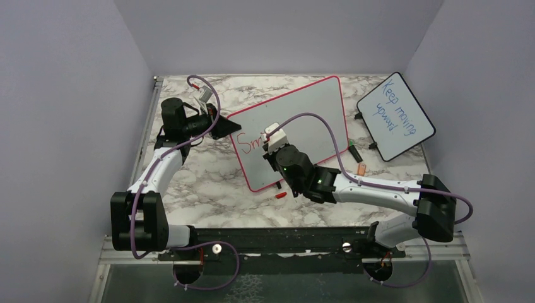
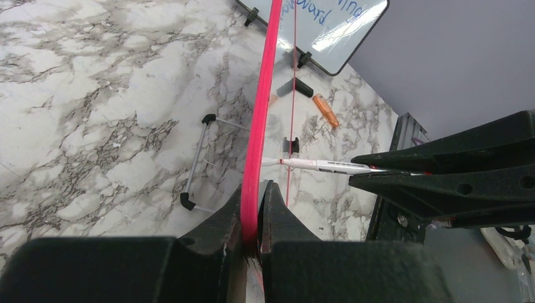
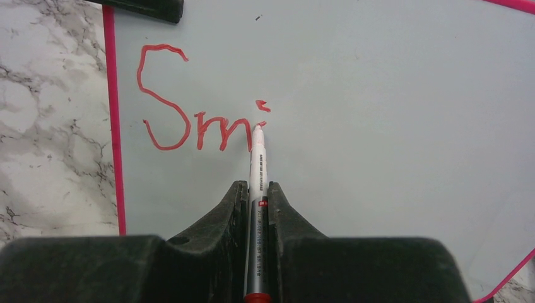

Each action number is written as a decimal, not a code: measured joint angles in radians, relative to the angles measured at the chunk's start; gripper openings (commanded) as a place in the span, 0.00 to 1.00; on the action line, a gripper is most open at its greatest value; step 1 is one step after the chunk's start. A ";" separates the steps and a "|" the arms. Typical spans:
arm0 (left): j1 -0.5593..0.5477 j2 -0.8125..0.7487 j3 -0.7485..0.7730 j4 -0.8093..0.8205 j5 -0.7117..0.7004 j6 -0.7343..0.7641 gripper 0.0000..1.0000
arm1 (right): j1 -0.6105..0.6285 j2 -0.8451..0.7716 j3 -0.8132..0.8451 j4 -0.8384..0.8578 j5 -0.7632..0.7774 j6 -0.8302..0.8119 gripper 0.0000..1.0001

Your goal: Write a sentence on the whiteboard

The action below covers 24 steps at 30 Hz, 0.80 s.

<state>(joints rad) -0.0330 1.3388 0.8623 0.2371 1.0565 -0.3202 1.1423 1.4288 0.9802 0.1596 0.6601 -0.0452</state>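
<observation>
The whiteboard (image 1: 303, 120) with the red-pink frame stands propped up, leaning, in the middle of the table. Red writing (image 3: 195, 123) on it reads "Smi"; it also shows in the top view (image 1: 247, 144). My left gripper (image 1: 222, 126) is shut on the board's left edge; the left wrist view shows the pink frame (image 2: 258, 139) edge-on between the jaws. My right gripper (image 1: 272, 136) is shut on a red marker (image 3: 257, 170), its tip touching the board at the "i". The marker also shows in the left wrist view (image 2: 328, 166).
A smaller black-framed board (image 1: 395, 115) with blue writing "Keep moving upward" stands at the back right. A dark marker (image 1: 354, 151), an orange cap (image 1: 361, 169) and a red cap (image 1: 281, 195) lie on the marble table. A wire stand (image 2: 199, 161) lies behind the board.
</observation>
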 measured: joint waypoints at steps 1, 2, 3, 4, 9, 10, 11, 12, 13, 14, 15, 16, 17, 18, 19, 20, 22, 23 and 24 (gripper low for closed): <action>0.000 0.000 0.000 0.000 0.000 0.000 0.00 | 0.000 0.000 0.000 -0.003 0.000 0.003 0.01; 0.000 0.000 0.000 0.000 0.000 0.000 0.00 | 0.000 0.000 0.000 -0.006 0.000 0.006 0.01; 0.000 0.000 0.000 0.000 0.000 0.000 0.00 | 0.000 0.000 0.000 -0.011 -0.001 0.011 0.01; 0.000 0.000 0.000 0.000 -0.001 0.000 0.00 | 0.000 0.000 0.000 -0.016 -0.001 0.015 0.01; 0.000 0.000 0.000 -0.001 -0.003 0.000 0.00 | 0.003 -0.002 -0.003 -0.037 -0.001 0.034 0.01; 0.000 0.000 0.000 -0.001 -0.003 0.000 0.00 | 0.003 -0.003 -0.005 -0.041 -0.001 0.040 0.01; 0.000 0.000 0.000 -0.001 -0.003 0.000 0.00 | 0.003 -0.005 -0.007 -0.043 -0.001 0.045 0.01; 0.000 0.000 0.000 -0.001 -0.003 0.000 0.00 | 0.003 -0.006 -0.009 -0.045 -0.001 0.048 0.01; 0.000 0.000 0.000 -0.001 -0.003 0.000 0.00 | 0.003 -0.007 -0.011 -0.048 -0.001 0.053 0.01; 0.000 0.000 0.000 -0.001 -0.003 0.000 0.00 | 0.003 -0.010 -0.013 -0.050 -0.002 0.056 0.01; 0.000 0.000 0.000 -0.001 -0.003 0.000 0.00 | 0.003 -0.010 -0.014 -0.052 -0.002 0.058 0.01; 0.000 0.000 0.000 -0.001 -0.003 0.000 0.00 | 0.003 -0.011 -0.015 -0.054 -0.002 0.061 0.01; 0.000 0.000 0.000 -0.001 -0.003 0.000 0.00 | 0.003 -0.011 -0.015 -0.056 -0.002 0.064 0.01; 0.000 0.000 0.000 -0.001 -0.003 0.000 0.00 | 0.003 -0.012 -0.016 -0.057 -0.002 0.066 0.01; 0.000 0.000 0.000 -0.001 -0.003 0.000 0.00 | 0.003 -0.013 -0.017 -0.059 -0.002 0.069 0.01; 0.000 0.000 0.000 -0.001 -0.003 0.000 0.00 | 0.003 -0.014 -0.017 -0.063 -0.003 0.071 0.01; 0.000 0.000 0.000 -0.001 -0.003 0.000 0.00 | 0.003 -0.016 -0.017 -0.071 -0.004 0.072 0.01; 0.000 0.000 0.000 -0.001 -0.003 0.000 0.00 | 0.003 -0.016 -0.017 -0.076 -0.005 0.072 0.01; 0.000 0.000 0.000 -0.001 -0.003 0.000 0.00 | 0.003 -0.016 -0.017 -0.079 -0.006 0.072 0.01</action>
<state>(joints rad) -0.0330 1.3392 0.8623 0.2363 1.0534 -0.3206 1.1454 1.4124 0.9634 0.0807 0.6540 0.0269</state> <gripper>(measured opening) 0.094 0.165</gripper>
